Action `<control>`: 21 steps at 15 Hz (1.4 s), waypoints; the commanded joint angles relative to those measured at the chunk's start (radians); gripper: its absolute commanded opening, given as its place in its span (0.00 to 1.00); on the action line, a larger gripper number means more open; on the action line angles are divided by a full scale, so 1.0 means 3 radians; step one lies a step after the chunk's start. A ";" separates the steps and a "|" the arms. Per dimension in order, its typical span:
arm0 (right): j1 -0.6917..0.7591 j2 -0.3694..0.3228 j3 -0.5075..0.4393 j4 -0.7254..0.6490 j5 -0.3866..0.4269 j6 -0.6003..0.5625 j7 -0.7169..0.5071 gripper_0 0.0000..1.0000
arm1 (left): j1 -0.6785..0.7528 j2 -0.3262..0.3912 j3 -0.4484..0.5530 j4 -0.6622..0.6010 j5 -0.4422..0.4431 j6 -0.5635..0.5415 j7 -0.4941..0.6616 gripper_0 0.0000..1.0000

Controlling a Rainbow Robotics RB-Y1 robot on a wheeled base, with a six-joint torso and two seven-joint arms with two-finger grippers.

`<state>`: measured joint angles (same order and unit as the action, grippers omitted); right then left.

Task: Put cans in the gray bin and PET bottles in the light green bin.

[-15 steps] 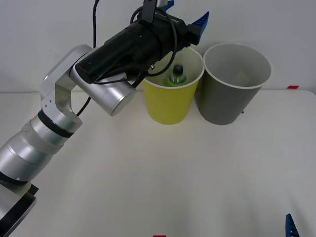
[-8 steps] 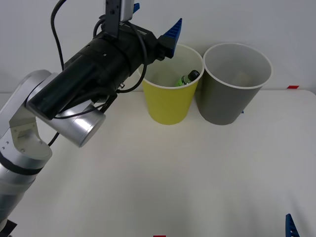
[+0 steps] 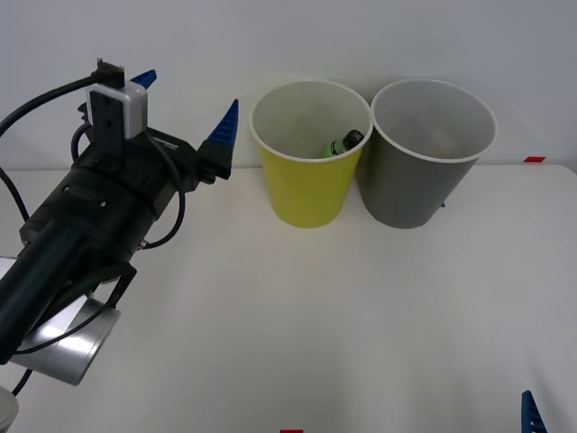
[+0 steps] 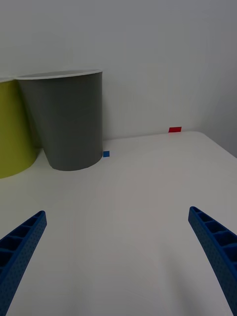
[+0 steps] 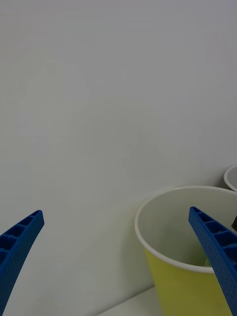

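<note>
one bottle (image 3: 343, 143) lies in the green bin (image 3: 309, 185), upper centre; light, stiff, slippery: grip mid-body. left gripper (image 3: 185, 113) wide open, empty; right gripper (image 4: 118, 256) likewise.

The left gripper (image 3: 185, 108), fingers spread and empty, sits at upper left. At upper centre the green bin (image 3: 309, 194) holds the bottle (image 3: 341, 144), leaning against its right inner wall. The gray bin (image 3: 420, 194) touches it on the right.
</note>
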<state>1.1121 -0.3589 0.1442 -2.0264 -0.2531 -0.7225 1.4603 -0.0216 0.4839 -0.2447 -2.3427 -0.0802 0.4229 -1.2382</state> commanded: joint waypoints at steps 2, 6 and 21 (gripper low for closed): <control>0.0000 0.0000 0.0000 0.0000 0.0000 0.0000 0.0000 1.00 | 0.0496 -0.0023 0.0074 -0.0040 -0.0024 -0.0372 -0.0081 1.00; 0.0000 0.0000 0.0000 0.0000 0.0000 0.0000 0.0000 1.00 | 0.1125 -0.0140 0.0105 -0.0040 -0.0172 -0.0939 -0.0142 1.00; 0.0000 0.0000 0.0000 0.0000 0.0000 0.0000 0.0000 1.00 | 0.2363 -0.0161 0.0187 0.0446 -0.0264 -0.2391 -0.0239 1.00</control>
<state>1.1121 -0.3589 0.1442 -2.0264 -0.2531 -0.7225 1.4603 0.6549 0.4546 -0.1890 -2.2522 -0.1551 -0.2303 -1.2999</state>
